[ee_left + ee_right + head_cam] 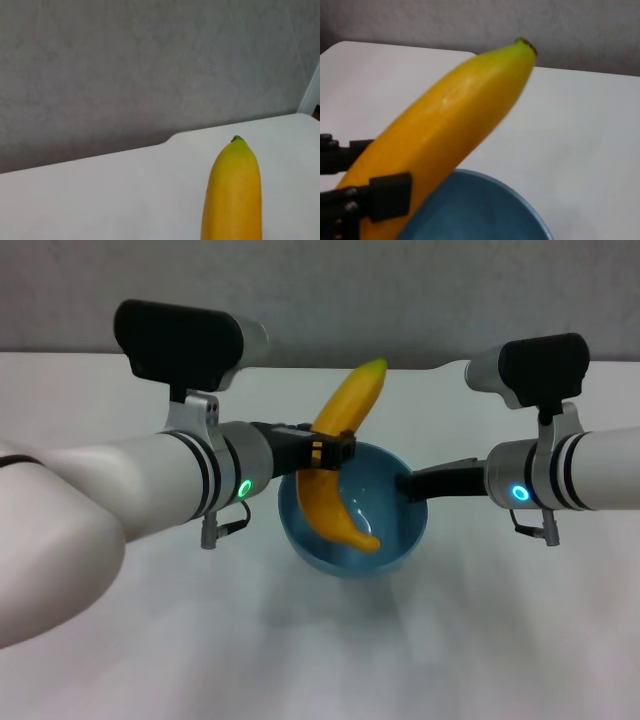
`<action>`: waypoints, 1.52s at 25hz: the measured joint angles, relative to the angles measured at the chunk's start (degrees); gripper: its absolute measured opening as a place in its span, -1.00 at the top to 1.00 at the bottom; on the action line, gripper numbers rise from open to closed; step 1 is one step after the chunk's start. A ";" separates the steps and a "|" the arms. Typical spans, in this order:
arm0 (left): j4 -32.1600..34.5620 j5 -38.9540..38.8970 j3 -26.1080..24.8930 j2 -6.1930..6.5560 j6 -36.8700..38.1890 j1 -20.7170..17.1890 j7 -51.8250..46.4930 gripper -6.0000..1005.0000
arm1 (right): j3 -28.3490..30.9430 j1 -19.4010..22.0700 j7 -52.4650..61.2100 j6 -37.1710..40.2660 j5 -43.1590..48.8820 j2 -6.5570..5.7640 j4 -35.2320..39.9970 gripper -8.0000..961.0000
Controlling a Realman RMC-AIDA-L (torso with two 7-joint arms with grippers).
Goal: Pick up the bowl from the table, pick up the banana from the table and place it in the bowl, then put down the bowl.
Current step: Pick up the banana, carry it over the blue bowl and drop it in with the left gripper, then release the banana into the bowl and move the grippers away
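The light-blue bowl (390, 540) is held above the white table (480, 650), casting a shadow below it. My right gripper (408, 483) is shut on the bowl's rim at its right side. My left gripper (325, 452) is opening around the yellow banana (335, 470) at its middle. The banana's lower end rests inside the bowl and its green-tipped end sticks up past the rim. The banana (232, 195) sticks up into the left wrist view's lower right part. In the right wrist view the banana (445, 130) crosses over the bowl (475, 210), with the left gripper's black fingers (387, 195) on it.
The table's far edge with its shallow notch (170, 137) lies behind, against a grey wall (320, 290).
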State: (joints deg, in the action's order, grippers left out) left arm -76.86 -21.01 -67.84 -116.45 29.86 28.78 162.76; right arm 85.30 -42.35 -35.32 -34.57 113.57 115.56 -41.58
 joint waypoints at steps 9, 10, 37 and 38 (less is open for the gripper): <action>0.95 -0.08 0.85 0.00 -0.44 0.19 0.00 -0.21 | 0.71 0.46 0.06 0.12 -0.02 -0.12 0.61 0.88; 1.19 -0.08 0.86 0.00 -0.26 0.28 -0.03 -0.23 | 0.82 0.47 0.07 0.17 -0.02 -0.17 0.92 0.88; 0.47 12.23 -11.69 0.21 1.87 -8.22 0.01 -0.76 | 17.00 0.90 -0.85 -6.24 9.13 -1.07 5.20 0.88; 1.05 12.25 -11.94 0.21 1.76 -8.22 0.01 -0.76 | 17.86 0.85 -0.81 -6.48 9.83 -1.07 5.23 0.88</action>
State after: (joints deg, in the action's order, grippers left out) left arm -75.81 -8.76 -79.78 -116.24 31.62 20.56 162.78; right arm 103.15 -41.49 -36.13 -41.04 123.40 114.49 -36.35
